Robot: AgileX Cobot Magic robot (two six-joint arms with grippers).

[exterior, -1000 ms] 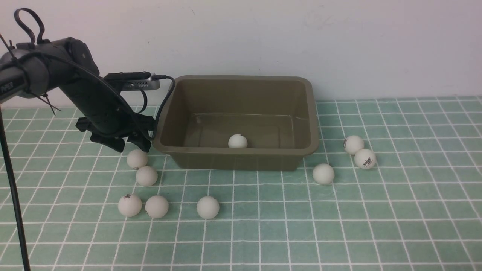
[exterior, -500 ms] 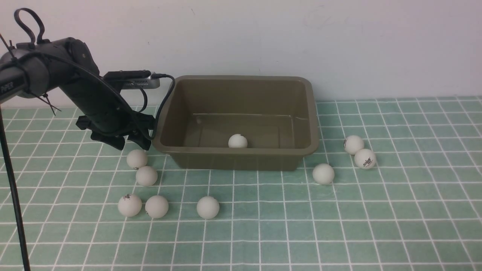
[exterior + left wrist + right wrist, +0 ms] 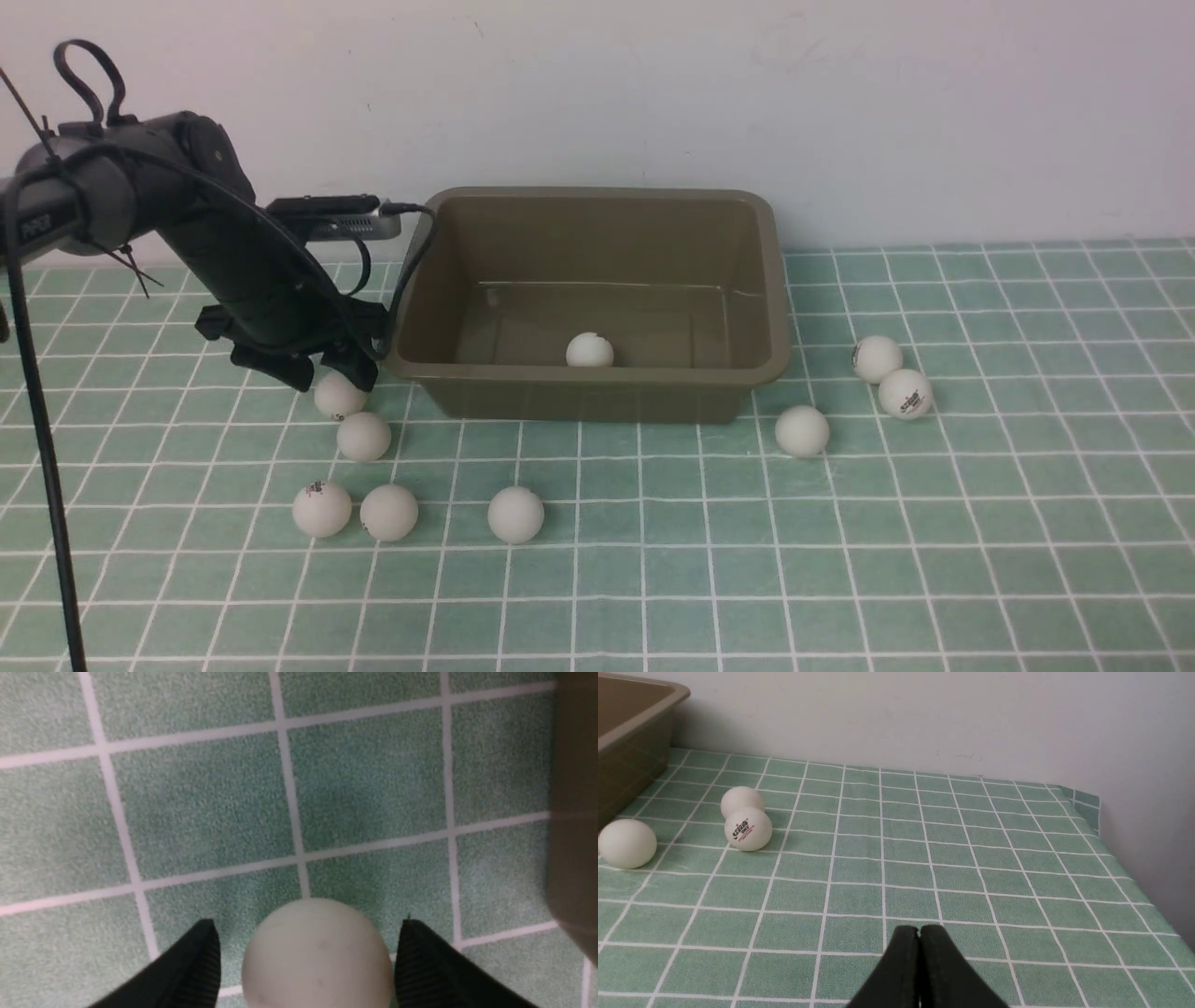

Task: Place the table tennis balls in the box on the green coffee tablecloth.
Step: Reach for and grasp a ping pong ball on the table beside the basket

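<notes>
The olive-brown box (image 3: 771,280) stands on the green coffee tablecloth (image 3: 840,560) with one table tennis ball (image 3: 589,350) inside. Several white balls lie on the cloth left of the box (image 3: 363,436) and three lie to its right (image 3: 801,430). My left gripper (image 3: 329,375) is open, low over the ball nearest the box's front left corner (image 3: 339,398). In the left wrist view this ball (image 3: 317,956) sits between the two fingers of the left gripper (image 3: 307,923), with small gaps on both sides. My right gripper (image 3: 919,927) is shut and empty, well above the cloth.
The box wall (image 3: 574,812) is close beside my left gripper. The left wrist camera's cable (image 3: 411,245) hangs by the box's left rim. A white wall runs behind. The cloth's far right edge (image 3: 1087,798) ends near a side wall. A thin dark cable hangs from the left arm at far left.
My left gripper has dropped and shifted slightly right, so its open fingers now straddle the ball by the box's corner. The balls and box have not moved.
</notes>
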